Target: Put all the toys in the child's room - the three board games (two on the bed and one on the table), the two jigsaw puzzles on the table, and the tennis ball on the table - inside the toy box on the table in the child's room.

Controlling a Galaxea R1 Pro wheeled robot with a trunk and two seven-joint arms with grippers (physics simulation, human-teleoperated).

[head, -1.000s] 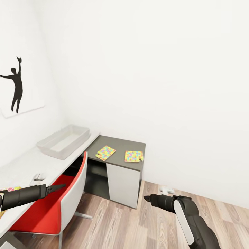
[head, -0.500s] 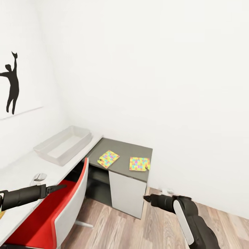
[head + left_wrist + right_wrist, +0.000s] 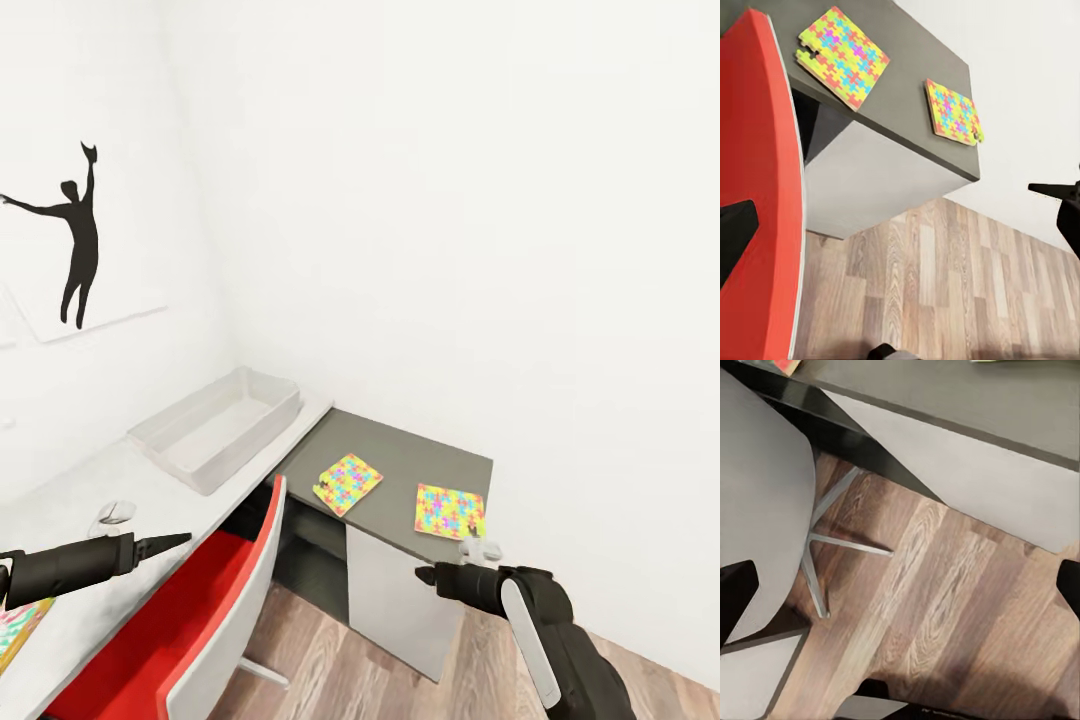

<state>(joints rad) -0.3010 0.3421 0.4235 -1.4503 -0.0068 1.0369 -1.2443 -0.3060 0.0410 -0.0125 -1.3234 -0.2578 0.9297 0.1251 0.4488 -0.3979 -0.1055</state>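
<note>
Both end effectors, left point(image 3: 178, 541) and right point(image 3: 424, 575), open and empty, face two jigsaw puzzles point(image 3: 348, 483) on the worktop point(image 3: 400, 462); approach underway, reaching next.

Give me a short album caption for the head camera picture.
Two jigsaw puzzles lie on the dark desk section; the empty toy box waits beside them.

Bright, even light all over, no visible lamp and no glare. The white wall point(image 3: 480, 200) is nearly blown out and featureless. Shadows are soft: a dark patch sits under the desk point(image 3: 400, 455) behind the red chair point(image 3: 215, 600). The head view bends straight lines towards its edges. Wood floor point(image 3: 945, 607) looks slightly smeared up close, and dark blurred finger tips point(image 3: 735, 236) crowd the wrist views' edges.
</note>
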